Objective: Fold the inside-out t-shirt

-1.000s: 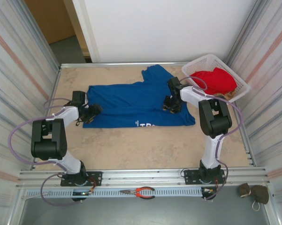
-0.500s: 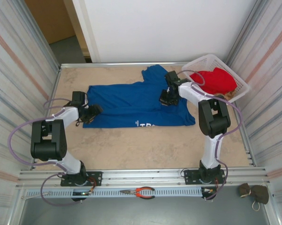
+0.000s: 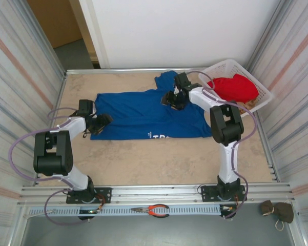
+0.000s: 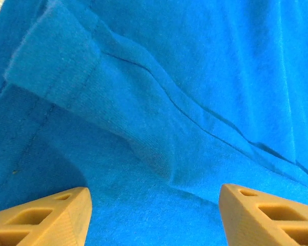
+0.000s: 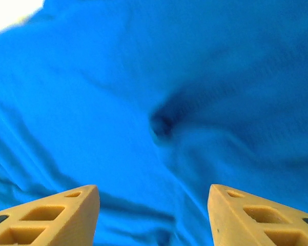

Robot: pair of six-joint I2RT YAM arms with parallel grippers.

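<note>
A sandy-topped bench (image 3: 143,164) carries a royal-blue t-shirt (image 3: 138,108), spread flat across the far half, with one sleeve reaching towards the back rail and white lettering (image 3: 159,137) showing at its near edge. Two white-and-black arms reach in from the near rail. A white mesh basket (image 3: 229,63) sits tilted in the far right corner, holding a red garment (image 3: 237,87).

The left gripper (image 3: 103,121) rests low at the shirt's left end; its wrist camera shows its tan fingers (image 4: 46,218) set apart over a stitched hem fold, with nothing pinched between them. The right gripper (image 3: 170,98) sits over the shirt's far edge beside the sleeve, its fingers (image 5: 261,215) likewise apart above rumpled blue cloth.

Red-handled pliers (image 3: 152,209) lie on the front rail.
</note>
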